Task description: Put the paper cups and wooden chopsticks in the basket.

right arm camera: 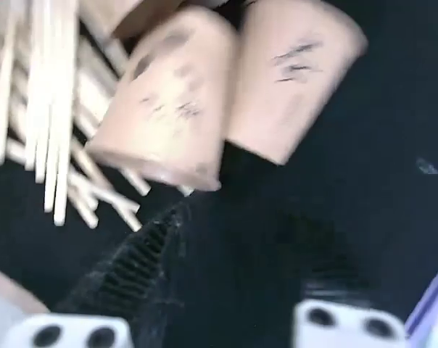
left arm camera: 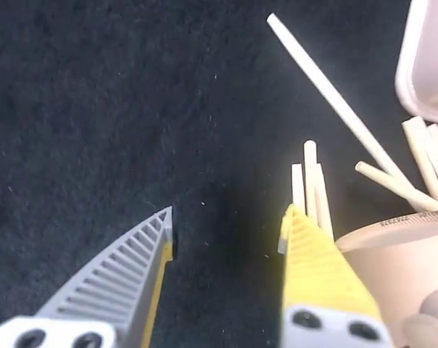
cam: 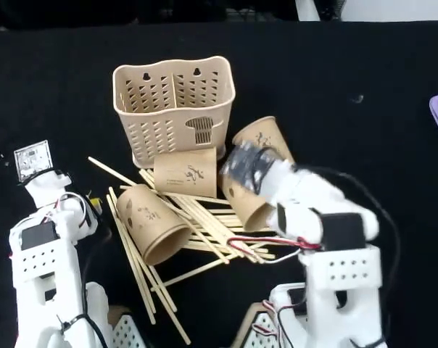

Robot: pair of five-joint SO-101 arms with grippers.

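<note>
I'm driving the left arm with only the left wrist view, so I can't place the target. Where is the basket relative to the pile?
Observer: The basket stands upright just beyond the pile, on the side away from the arms.
Operator: How many cups are out there?
Observer: Four paper cups lie tipped over. The one nearest your arm rests across the wooden chopsticks.
Operator: And where is the other arm?
Observer: The right gripper is above the two cups on the pile's right side, close to the basket's front corner.
</note>
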